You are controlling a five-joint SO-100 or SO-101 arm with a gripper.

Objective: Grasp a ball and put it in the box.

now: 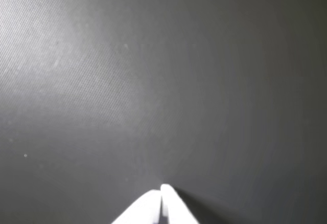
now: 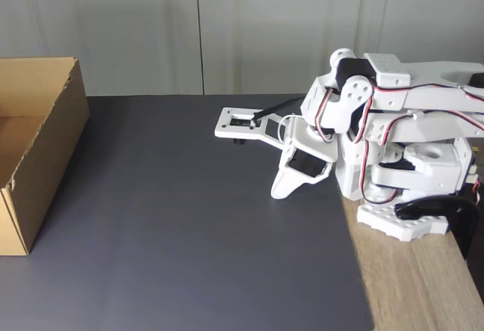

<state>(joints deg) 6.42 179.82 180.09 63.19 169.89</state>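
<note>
— How do the fingers sit?
— In the wrist view the white gripper (image 1: 162,193) has its tips pressed together, holding nothing, above the woven dark mat (image 1: 153,81).
— And the box?
— The box (image 2: 45,146) (plain corrugated cardboard) stands open-topped at the fixed view's left edge, well apart from the folded arm (image 2: 378,127).

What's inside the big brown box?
The box stands open at the left of the fixed view. Its far inner wall and part of the brown floor show bare. The near wall hides the rest of the inside, so something could lie there unseen.
</note>
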